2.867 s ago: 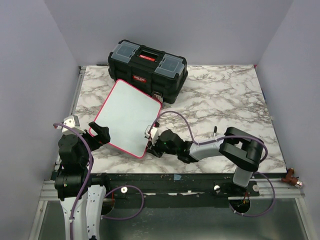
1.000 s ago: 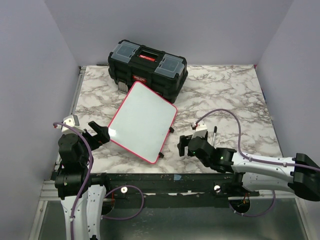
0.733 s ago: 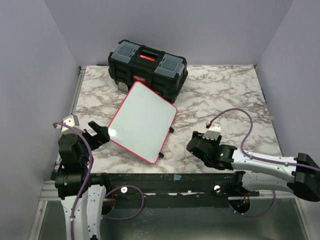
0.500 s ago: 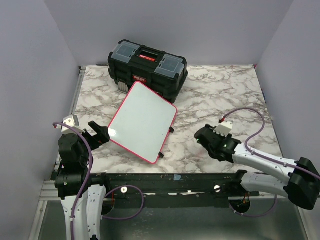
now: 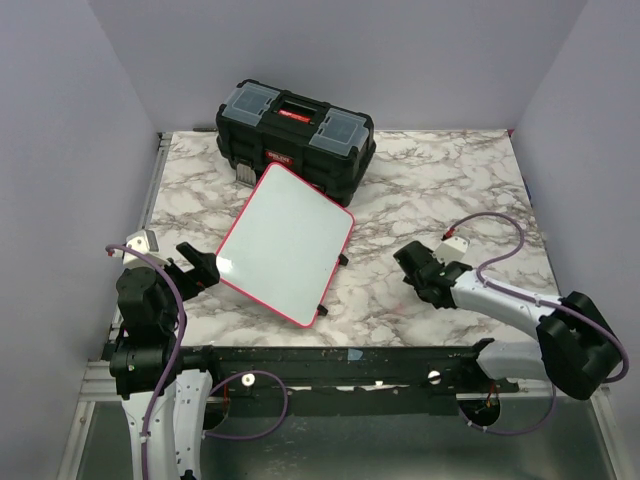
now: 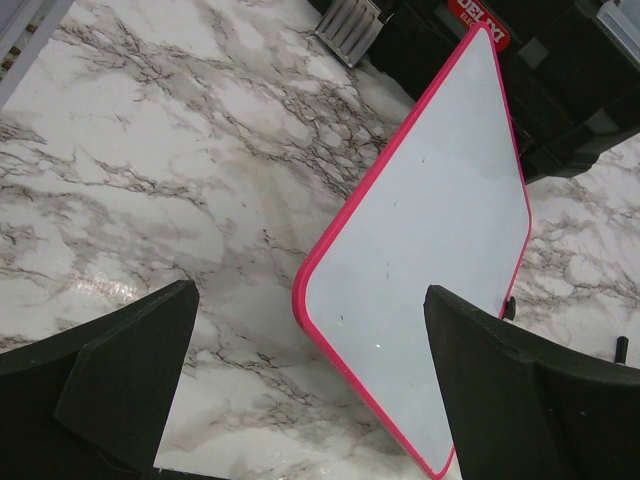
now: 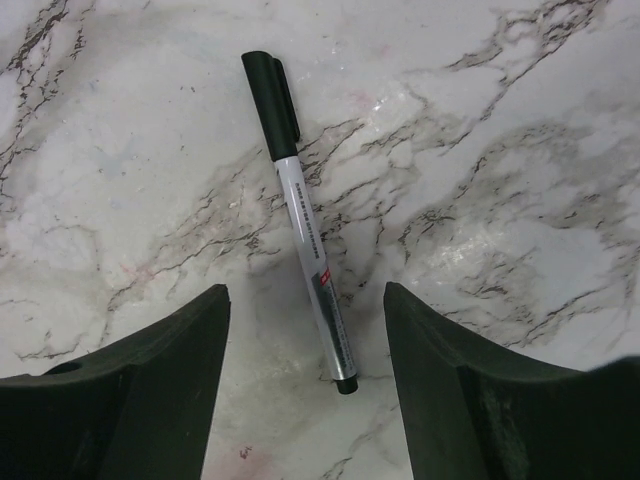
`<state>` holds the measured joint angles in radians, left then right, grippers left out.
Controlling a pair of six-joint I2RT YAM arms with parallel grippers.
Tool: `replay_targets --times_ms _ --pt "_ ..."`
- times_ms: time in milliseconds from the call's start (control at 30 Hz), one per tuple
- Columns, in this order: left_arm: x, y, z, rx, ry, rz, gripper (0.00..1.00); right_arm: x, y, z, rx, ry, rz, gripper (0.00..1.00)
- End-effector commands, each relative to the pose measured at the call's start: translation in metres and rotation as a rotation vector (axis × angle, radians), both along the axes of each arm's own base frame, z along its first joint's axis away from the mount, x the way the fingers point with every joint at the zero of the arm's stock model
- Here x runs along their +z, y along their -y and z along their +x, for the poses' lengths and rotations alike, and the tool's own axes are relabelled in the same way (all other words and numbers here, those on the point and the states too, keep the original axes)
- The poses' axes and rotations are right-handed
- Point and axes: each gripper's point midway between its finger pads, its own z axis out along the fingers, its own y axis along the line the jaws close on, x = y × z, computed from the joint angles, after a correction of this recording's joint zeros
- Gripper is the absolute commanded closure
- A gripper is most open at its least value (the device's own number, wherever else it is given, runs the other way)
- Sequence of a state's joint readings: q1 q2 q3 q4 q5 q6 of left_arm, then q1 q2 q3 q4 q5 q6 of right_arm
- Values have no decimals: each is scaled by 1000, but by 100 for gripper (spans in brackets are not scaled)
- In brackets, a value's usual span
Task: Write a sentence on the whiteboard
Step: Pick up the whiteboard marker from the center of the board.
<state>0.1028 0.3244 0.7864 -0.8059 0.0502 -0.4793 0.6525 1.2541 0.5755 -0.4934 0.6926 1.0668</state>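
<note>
The whiteboard [image 5: 285, 243] [image 6: 430, 230], white with a pink-red rim, sits askew left of the table's centre, its far corner by the toolbox. Its face is blank; no sentence is in view. My left gripper [image 5: 198, 266] [image 6: 308, 295] stands open just short of the board's near-left corner, holding nothing. In the right wrist view a thin marker [image 7: 300, 215] with a black cap lies on the marble between the fingers of my right gripper [image 7: 305, 290], which is open and apart from the pen. In the top view the right gripper [image 5: 410, 262] hovers right of the board and hides the marker.
A black toolbox [image 5: 295, 125] [image 6: 560, 80] stands at the back, with a small grey ribbed piece [image 5: 243, 176] [image 6: 350, 18] beside it. Two small black pegs [image 5: 343, 259] stick out from the board's right edge. Purple walls close in the table on three sides.
The right arm let go of the board's near edge, swung right and now hangs over the marker with its jaws wider. The board shifted right at first. The left arm has not moved.
</note>
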Motion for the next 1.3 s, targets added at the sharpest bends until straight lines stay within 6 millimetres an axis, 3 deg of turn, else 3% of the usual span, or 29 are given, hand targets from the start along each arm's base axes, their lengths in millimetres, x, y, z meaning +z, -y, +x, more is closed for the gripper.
replay_targets --times_ms 0,133,600,833,1033,1267 --pt "1 1 0 -8 12 4 2 -9 -6 5 -12 7 43 40" --pt "1 1 0 -8 9 4 2 -15 -5 4 -3 -9 32 55" --pt "1 -1 -1 2 10 6 1 -34 -6 -14 16 -87 55 75" --pt "1 -1 -1 5 13 5 2 -33 -8 -15 34 -88 61 96" --pt "1 -2 -1 7 15 6 2 -20 -23 -7 139 -73 92 99" --pt "-1 3 3 -24 3 1 1 21 -54 9 379 -5 133 99"
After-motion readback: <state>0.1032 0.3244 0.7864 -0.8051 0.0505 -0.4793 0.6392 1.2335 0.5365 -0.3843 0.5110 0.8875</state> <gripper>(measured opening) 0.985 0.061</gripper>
